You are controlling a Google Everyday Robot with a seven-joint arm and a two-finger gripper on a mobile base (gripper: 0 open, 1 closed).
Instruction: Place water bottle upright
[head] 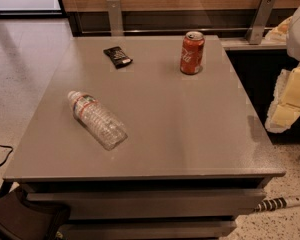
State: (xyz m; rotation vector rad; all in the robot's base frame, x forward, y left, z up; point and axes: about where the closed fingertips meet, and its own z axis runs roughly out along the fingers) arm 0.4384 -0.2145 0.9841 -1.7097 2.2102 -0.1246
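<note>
The water bottle (96,119) lies on its side on the front left part of the grey table (180,139). It is clear and ribbed, and its white cap points to the back left. A red-and-white label band sits near its neck. My gripper (288,100), white and pale yellow, hangs at the right edge of the view, beyond the table's right side and well away from the bottle. It holds nothing that I can see.
A red soda can (192,52) stands upright at the back right of the table. A small black packet (118,56) lies at the back left. A wooden wall with metal brackets (115,15) runs behind. A black object (25,219) sits on the floor at front left.
</note>
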